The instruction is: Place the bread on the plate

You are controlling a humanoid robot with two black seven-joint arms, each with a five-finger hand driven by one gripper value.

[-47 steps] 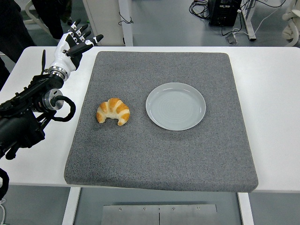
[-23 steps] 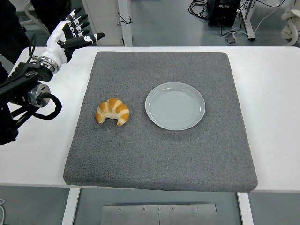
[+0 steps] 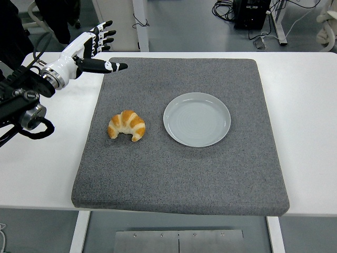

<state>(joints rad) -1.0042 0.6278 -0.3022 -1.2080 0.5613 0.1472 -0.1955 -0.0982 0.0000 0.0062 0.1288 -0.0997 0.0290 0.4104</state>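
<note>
A golden croissant lies on the grey foam mat, left of centre. To its right sits an empty pale grey-blue plate, a short gap between them. My left hand hovers at the mat's far left corner, well above and behind the croissant, fingers spread and holding nothing, thumb pointing right over the mat. The right arm does not show.
The mat covers most of the white table. Beyond the far edge are table legs and cables on the floor. A dark-clothed person stands at the top left.
My left arm has swung to the right, bringing the open hand from outside the mat's left corner to over its edge. Croissant and plate have not moved.
</note>
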